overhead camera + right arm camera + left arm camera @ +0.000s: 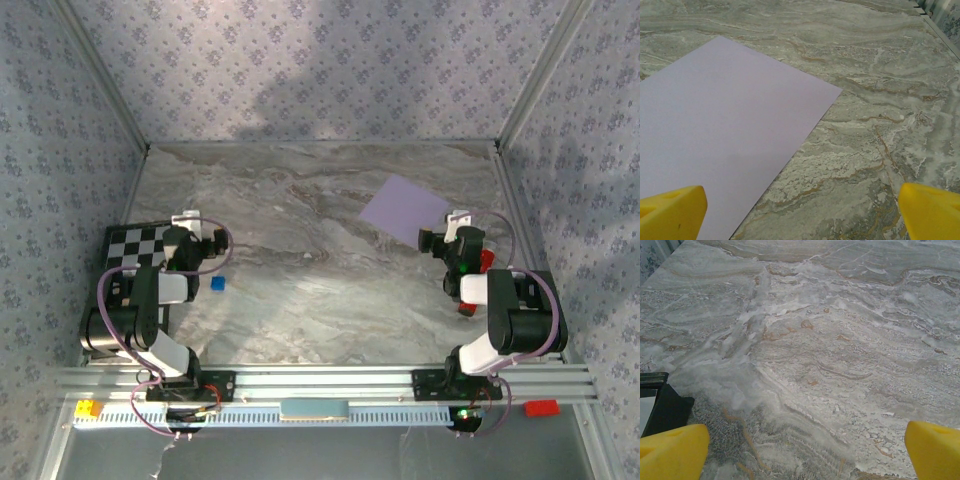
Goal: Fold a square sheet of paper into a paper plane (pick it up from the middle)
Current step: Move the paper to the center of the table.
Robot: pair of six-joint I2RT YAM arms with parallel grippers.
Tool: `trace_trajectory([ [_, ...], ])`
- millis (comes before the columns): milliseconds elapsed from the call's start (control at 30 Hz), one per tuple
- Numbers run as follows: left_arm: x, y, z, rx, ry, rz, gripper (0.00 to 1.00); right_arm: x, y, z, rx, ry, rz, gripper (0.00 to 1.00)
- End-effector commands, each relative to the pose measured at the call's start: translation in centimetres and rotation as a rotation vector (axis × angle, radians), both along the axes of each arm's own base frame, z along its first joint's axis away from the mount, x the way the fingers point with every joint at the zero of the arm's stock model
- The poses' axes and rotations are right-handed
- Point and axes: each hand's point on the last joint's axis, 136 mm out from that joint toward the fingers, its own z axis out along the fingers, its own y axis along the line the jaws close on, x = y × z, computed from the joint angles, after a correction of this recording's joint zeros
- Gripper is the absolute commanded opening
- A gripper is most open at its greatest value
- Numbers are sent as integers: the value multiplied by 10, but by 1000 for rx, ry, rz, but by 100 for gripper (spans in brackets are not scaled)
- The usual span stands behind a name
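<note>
The left gripper [188,222] hangs wide open and empty, well left of the square sheet of paper [405,205]. The sheet lies flat, uncreased and untouched on the marble table [300,270]. Just beside its near right corner, the right gripper [456,225] gapes empty too. Nothing looks started: pickup and every fold are yet to do.

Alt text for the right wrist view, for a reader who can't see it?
A flat, unfolded square sheet of paper, pale lilac, lies on the marbled grey table, towards the left. The right hand is open, its yellow fingertips at the bottom corners.
</note>
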Motion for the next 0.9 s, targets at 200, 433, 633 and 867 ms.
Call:
trace_trajectory([
  [200, 7, -1, 11, 6, -33, -19, 100, 5, 2, 5, -4, -9, 2, 100],
  [433, -4, 2, 24, 7, -91, 5, 100, 3, 8, 13, -9, -24, 26, 100],
  [633, -3, 14, 49, -39, 50, 77, 100, 11, -4, 32, 127, 172, -62, 100],
  [867, -8, 15, 84, -320, 207, 228, 100, 23, 51, 38, 574, 403, 108, 100],
])
